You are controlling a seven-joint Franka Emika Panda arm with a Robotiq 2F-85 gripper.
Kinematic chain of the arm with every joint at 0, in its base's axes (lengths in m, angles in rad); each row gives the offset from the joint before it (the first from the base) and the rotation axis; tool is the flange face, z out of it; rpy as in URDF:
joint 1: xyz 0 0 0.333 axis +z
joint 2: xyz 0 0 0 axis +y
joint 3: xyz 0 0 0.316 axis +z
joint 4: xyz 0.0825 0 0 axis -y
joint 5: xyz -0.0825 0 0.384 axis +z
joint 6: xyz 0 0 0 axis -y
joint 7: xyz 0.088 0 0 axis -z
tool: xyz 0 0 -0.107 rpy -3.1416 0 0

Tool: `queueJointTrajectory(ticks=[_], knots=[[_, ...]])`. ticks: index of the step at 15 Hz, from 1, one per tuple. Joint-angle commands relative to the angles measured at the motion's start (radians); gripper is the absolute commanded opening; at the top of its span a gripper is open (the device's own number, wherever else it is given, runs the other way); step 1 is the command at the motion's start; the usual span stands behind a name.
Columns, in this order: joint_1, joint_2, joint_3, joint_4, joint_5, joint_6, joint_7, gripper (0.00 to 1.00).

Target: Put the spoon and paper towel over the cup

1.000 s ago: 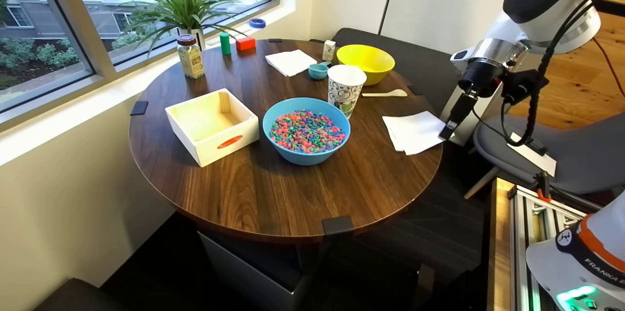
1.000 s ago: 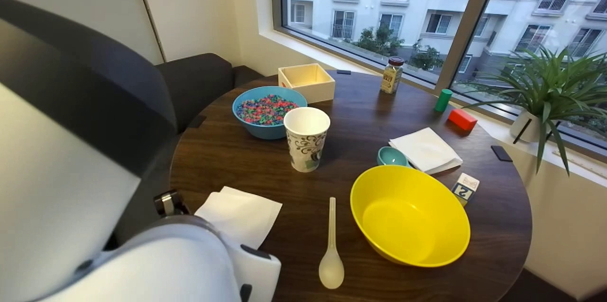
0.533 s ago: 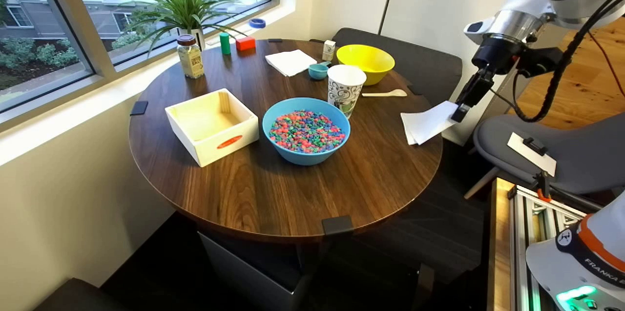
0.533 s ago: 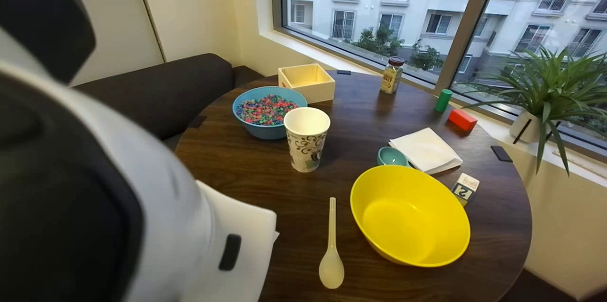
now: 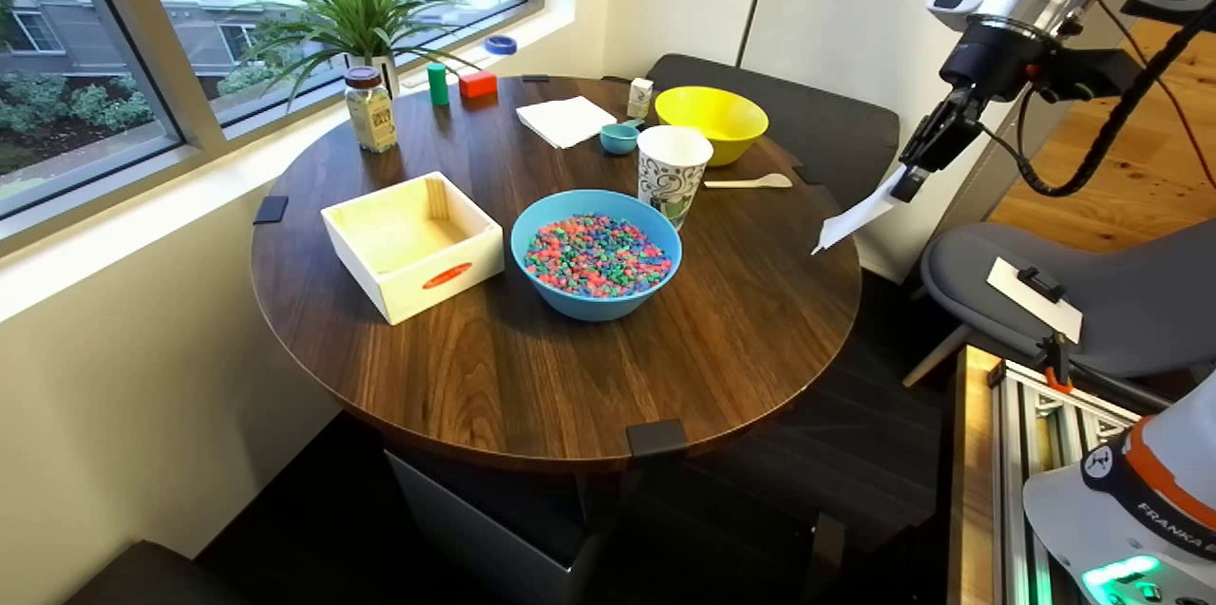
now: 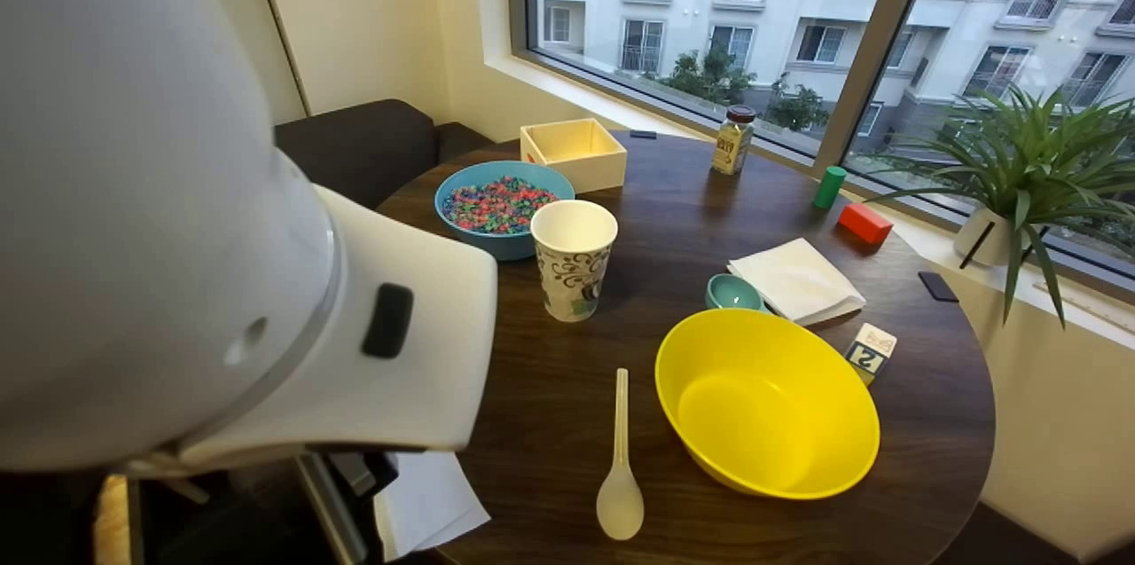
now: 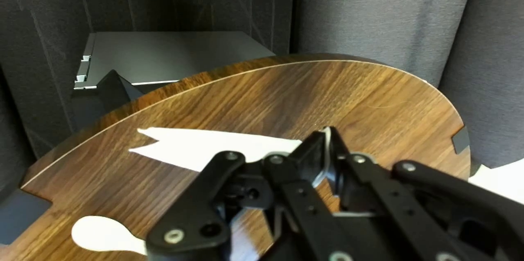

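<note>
My gripper [image 5: 912, 184] hangs above the table's rim, its fingertips pinched on one end of the white paper towel [image 5: 855, 217]. The towel slants down from the tips, seen nearly edge-on. In the wrist view the towel [image 7: 208, 144] reaches leftward from the gripper [image 7: 327, 133]. Much of it is hidden by the arm in an exterior view, where the towel's lower part [image 6: 430, 503] shows. The pale spoon [image 6: 621, 467] lies flat on the table, away from the fingers. Upright beyond it is the patterned white cup [image 6: 573, 272], its mouth uncovered.
Beside the cup stand a blue bowl [image 5: 551, 292] of coloured beads and a yellow bowl [image 5: 727, 125]. Another white napkin [image 5: 567, 122], a teal scoop [image 5: 618, 141] and a lettered block [image 5: 639, 98] sit farther back. A wooden box [image 5: 446, 273] and a jar [image 5: 372, 119] are near the window.
The gripper has risen and moved away from the table's middle. The paper towel, earlier lying on the table, has been dragged along and tilted up off it. Cup and spoon have not moved.
</note>
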Motion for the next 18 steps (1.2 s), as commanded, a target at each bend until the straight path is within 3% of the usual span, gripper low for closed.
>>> queueJointTrajectory(ticks=[1, 10, 18], knots=[[0.037, -0.010, -0.026, 0.001, -0.031, 0.011, 0.018, 0.01], [0.103, -0.070, 0.058, 0.119, -0.240, -0.016, 0.037, 0.01], [0.195, -0.015, 0.110, 0.255, -0.411, 0.016, 0.011, 0.01]])
